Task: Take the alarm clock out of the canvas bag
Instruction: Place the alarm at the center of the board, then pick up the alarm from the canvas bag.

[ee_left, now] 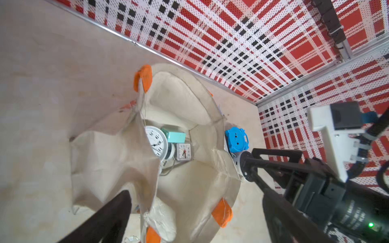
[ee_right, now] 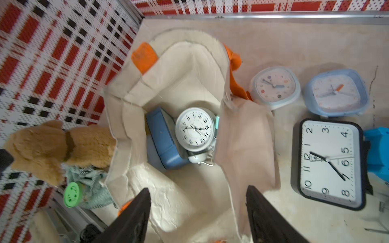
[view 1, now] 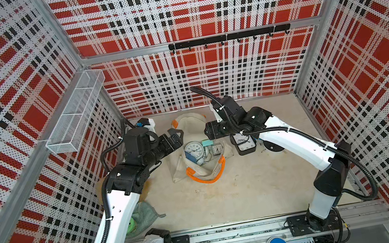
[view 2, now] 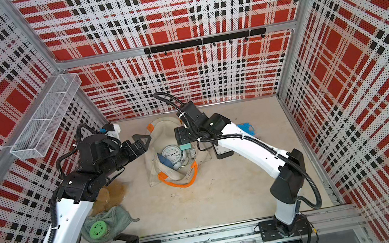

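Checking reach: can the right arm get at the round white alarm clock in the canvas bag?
Probably yes: the right gripper hangs open over the gaping canvas bag, and the round white alarm clock lies face up, uncovered, on top.

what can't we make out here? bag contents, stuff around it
- Blue flat rectangular case in the cream canvas bag: right wrist view shows only a plain side; any face unseen.
- Mint-green box: left wrist view, half behind the round white alarm clock; identity unclear.
- Bright blue plastic piece: cut by the right wrist view's edge.
- Right hand: in both top views hides part of the bag.
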